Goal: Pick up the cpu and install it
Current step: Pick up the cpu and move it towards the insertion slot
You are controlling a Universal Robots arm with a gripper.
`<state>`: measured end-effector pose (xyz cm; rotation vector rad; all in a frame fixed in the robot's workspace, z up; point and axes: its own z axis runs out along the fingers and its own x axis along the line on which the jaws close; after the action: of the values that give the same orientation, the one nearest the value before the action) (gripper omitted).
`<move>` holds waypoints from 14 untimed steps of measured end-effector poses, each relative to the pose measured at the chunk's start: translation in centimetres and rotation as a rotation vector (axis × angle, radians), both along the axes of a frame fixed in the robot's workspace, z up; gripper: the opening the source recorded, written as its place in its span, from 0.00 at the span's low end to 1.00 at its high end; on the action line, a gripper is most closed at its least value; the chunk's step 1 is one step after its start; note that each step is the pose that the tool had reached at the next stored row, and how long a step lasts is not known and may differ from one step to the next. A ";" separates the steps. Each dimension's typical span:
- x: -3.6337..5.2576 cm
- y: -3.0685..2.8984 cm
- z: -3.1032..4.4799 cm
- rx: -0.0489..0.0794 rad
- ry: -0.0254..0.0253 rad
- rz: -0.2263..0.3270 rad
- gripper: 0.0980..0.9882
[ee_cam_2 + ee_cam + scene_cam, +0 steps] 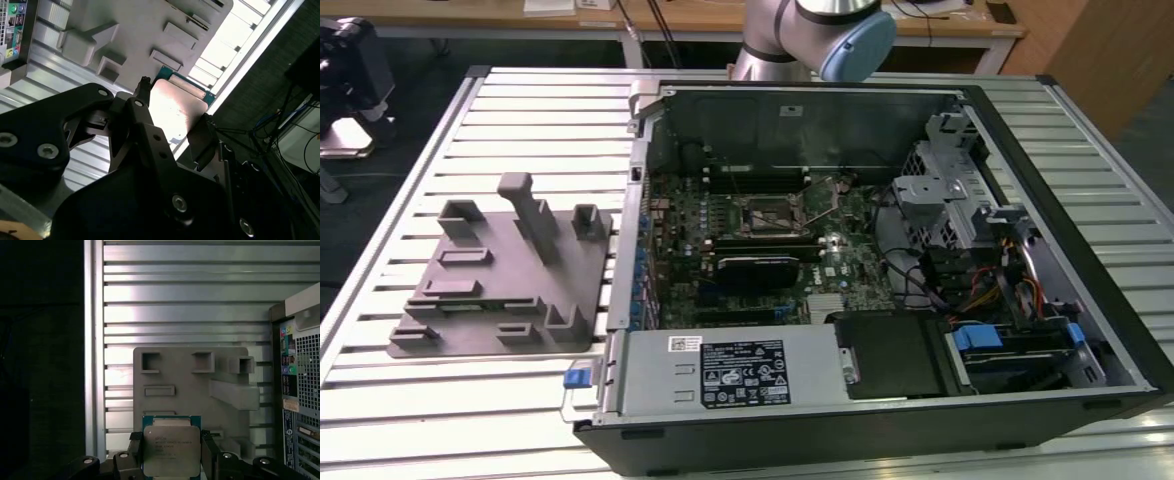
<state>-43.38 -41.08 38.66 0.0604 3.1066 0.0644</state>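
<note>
First wrist view: cpu [171, 450], tray [190, 390] behind

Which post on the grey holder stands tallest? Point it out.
The narrow middle post; it rises well above the shorter blocks on either side.

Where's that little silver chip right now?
In both wrist views the cpu is clamped in the gripper, close by the grey holder tray, which lies on the slatted table at the exterior view's left of the computer case.

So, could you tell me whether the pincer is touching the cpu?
Touching: in the first wrist view the pincer clamps both side edges of the cpu.
</note>
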 end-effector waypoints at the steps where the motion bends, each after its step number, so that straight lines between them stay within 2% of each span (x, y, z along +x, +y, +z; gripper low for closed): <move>1: 0.09 0.00 -0.01 0.000 -0.0002 0.000 0.50; 14: 2.38 -0.01 -0.01 0.000 -0.0002 0.000 0.50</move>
<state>-41.00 -41.09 38.64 0.0604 3.1065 0.0645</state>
